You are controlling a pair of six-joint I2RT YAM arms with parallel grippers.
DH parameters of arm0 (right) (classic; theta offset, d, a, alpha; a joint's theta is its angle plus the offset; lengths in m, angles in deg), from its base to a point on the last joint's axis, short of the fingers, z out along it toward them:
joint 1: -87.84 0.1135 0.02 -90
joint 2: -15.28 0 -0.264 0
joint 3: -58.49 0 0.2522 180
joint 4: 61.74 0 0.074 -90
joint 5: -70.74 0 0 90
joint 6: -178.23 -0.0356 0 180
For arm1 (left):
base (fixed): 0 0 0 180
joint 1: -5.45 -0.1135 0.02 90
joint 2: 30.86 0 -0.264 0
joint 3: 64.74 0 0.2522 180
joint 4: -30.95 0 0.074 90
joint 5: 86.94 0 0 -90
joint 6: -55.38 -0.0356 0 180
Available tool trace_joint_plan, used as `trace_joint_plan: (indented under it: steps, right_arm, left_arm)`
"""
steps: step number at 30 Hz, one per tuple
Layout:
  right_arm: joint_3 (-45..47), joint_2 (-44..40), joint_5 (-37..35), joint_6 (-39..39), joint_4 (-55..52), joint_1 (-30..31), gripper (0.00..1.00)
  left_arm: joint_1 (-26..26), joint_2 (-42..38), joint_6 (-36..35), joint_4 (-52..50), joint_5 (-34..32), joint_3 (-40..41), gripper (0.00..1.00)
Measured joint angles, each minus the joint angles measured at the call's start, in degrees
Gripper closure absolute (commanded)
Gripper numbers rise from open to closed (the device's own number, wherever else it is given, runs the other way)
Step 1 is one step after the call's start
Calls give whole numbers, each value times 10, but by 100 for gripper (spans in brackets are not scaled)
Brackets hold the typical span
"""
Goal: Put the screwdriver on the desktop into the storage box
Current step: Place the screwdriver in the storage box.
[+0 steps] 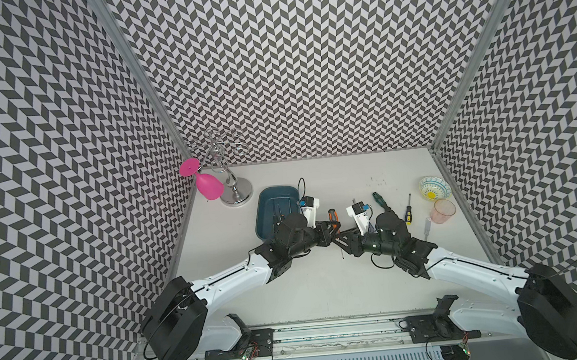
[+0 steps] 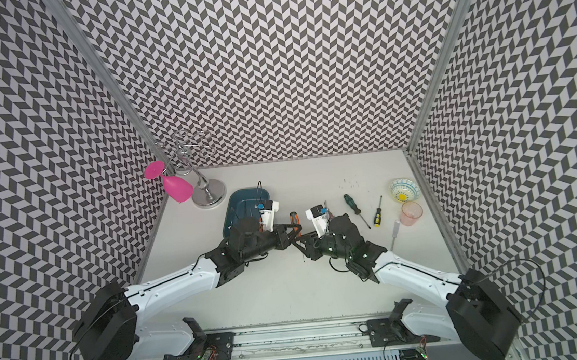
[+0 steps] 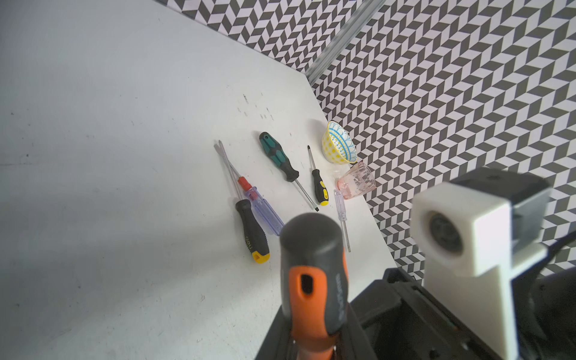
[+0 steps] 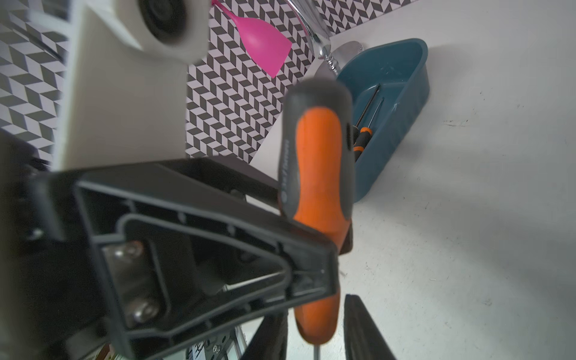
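The bench (image 1: 325, 291) carries 5 loose screwdrivers (image 3: 278, 156); the storage box (image 1: 267, 204) holds 2. The left gripper (image 1: 334, 227) has its jaws clamped on the orange screwdriver (image 1: 332, 215), aloft near the box. The right gripper (image 1: 338, 240) has its jaws slightly parted. Boxing it apparently remains.

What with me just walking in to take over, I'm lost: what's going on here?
A handover: the left gripper is clamped on the handle of the orange screwdriver, while the right gripper, jaws slightly apart, surrounds its lower end. The storage box beside the left arm already holds two screwdrivers. Five more screwdrivers lie on the desktop, toward the bowl.
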Motion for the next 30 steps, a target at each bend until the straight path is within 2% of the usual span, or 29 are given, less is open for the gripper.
trace_joint_plan:
  steps: [5,12,23,30]
  right_arm:
    - [4,-17,0,4,-21,-19,60]
    - [25,-52,-8,25,-63,-63,60]
    - [50,-57,-24,40,-114,-106,60]
    - [51,-46,-24,42,-115,-111,60]
  left_arm:
    - [0,1,-29,-47,-25,-38,99]
    - [-14,17,-80,-167,-74,-107,100]
    - [-110,64,-139,-304,-115,-189,100]
    - [-144,128,-169,-378,-162,-262,100]
